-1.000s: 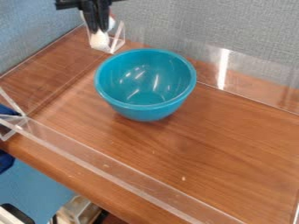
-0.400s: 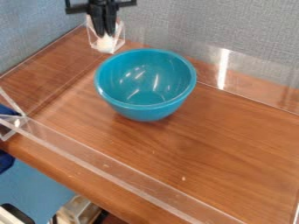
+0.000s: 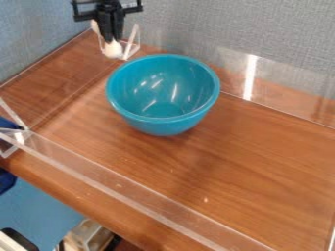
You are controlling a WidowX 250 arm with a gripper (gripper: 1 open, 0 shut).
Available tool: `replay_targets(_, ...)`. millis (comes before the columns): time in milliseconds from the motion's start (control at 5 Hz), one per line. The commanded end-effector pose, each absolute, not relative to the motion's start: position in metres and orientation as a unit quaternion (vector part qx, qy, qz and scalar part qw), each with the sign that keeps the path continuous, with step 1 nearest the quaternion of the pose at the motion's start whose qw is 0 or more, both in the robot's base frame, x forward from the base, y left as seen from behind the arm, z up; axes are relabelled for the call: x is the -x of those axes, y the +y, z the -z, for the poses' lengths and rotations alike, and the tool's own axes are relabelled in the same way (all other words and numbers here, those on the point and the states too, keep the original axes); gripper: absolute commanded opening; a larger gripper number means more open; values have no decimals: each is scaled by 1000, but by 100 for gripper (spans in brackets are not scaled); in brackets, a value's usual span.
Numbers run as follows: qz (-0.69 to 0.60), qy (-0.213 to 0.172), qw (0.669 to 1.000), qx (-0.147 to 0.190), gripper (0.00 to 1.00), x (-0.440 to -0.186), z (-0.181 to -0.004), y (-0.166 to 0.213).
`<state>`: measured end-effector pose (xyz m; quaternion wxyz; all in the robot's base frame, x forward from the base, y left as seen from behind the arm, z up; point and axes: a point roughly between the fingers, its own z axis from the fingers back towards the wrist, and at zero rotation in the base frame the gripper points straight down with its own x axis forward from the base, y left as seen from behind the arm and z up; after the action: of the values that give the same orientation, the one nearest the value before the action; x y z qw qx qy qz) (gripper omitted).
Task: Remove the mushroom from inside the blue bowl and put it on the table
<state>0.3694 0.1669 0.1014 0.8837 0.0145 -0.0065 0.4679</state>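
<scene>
The blue bowl (image 3: pixel 161 92) stands on the table (image 3: pixel 197 167) a little behind its middle, and its inside shows nothing but reflections. Beyond the bowl's left rim, in the back left corner, my dark gripper (image 3: pixel 113 33) points straight down. Its fingers are shut on the mushroom (image 3: pixel 116 45), a small white and orange-brown piece hanging just under the fingertips. The mushroom is low over the wood, close to the back acrylic wall. I cannot tell whether it touches the surface.
Low clear acrylic walls (image 3: pixel 275 83) run around the tabletop, with a taller panel at the back right. A grey-blue backdrop rises behind. The wood to the front and right of the bowl is bare. A blue object (image 3: pixel 8 127) sits outside the left wall.
My gripper has moved left and down toward the back left corner, carrying the mushroom with it. The bowl has stayed where it was.
</scene>
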Motion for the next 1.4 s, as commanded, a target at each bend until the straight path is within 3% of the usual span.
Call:
replay_targets(0,-503,-48,863,-19,0,-384,-115,193)
replay_targets(600,-546,-45,836,-33,0,-400,-75,194)
replay_targets(1200,-558,-45,827,-38,0,-411,-64,197)
